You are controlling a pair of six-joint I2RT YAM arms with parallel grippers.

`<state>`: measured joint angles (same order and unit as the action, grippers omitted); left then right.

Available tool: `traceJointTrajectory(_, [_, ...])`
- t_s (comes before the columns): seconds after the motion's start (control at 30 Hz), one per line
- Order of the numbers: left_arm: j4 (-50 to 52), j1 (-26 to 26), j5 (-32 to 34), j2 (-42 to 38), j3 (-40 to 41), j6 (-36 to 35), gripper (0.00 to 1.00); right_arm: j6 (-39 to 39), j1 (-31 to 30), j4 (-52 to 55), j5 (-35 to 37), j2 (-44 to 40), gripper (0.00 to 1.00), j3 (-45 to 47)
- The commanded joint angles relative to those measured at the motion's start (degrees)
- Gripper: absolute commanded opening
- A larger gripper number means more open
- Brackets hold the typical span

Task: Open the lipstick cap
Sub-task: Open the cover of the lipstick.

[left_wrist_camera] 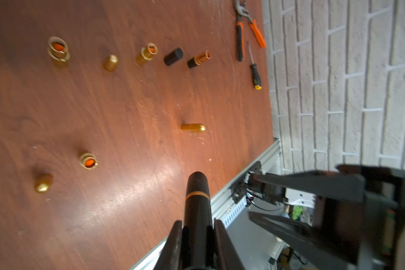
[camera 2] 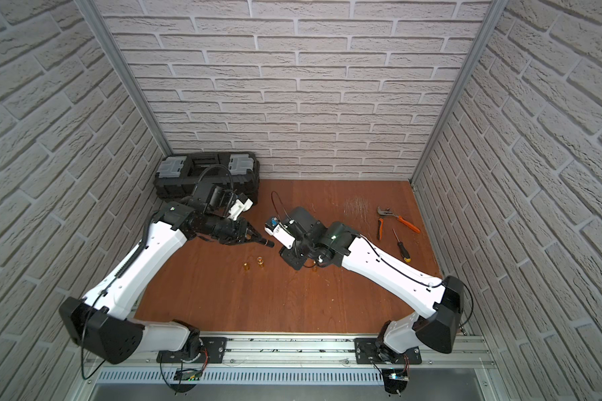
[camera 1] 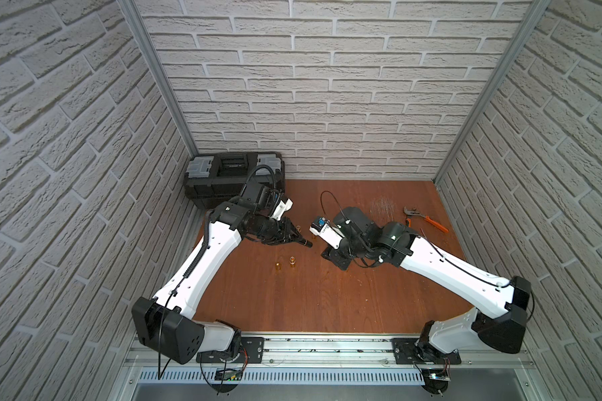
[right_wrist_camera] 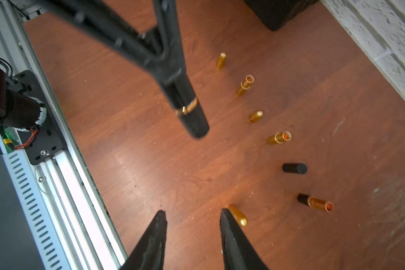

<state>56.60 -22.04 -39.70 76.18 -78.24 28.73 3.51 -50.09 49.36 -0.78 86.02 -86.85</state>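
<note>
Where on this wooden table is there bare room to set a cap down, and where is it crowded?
Bare: the wide tabletop between the front rail and the gold lipsticks; also the back strip between the toolbox and the pliers. Crowded: the middle row of lipsticks and caps, and the right edge by the screwdriver.
</note>
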Motion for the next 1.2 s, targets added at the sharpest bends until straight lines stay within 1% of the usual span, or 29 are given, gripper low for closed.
traceJointTrajectory(0.0, [-1.51, 1.24, -8.33, -2.18, 2.88, 1.33, 0.07, 2.8, -0.01, -0.94, -5.01, 2.16, 0.4, -4.36])
traceJointTrajectory(0.17, [-2.04, 3.11, -10.13, -4.04, 4.82, 1.54, 0.07, 4.37, -0.09, 0.2, -6.93, 6.39, 0.38, -8.32])
traceJointTrajectory(0.47, [-2.94, 5.55, -13.03, -4.39, 5.27, 1.91, 0.06, 5.19, -0.01, -0.25, -7.23, 8.82, 0.36, -8.74])
traceJointTrajectory(0.6, [-2.37, 6.18, -13.08, -4.6, 4.97, 1.69, 0.06, 5.41, -0.01, -0.45, -7.32, 8.55, 0.32, -9.13])
traceJointTrajectory(0.77, [-3.03, 6.74, -13.56, -4.66, 4.94, 2.2, 0.06, 5.52, -0.01, 0.23, -7.53, 8.31, 0.23, -9.26])
traceJointTrajectory(0.97, [-3.62, 6.74, -14.86, -4.38, 4.95, 2.64, 0.07, 5.29, -0.01, -0.64, -7.69, 8.12, 0.21, -8.76])
traceJointTrajectory(1.17, [-3.03, 7.19, -14.93, -4.23, 5.53, 1.79, 0.07, 5.63, -0.01, 0.02, -7.33, 7.87, 0.17, -9.22])
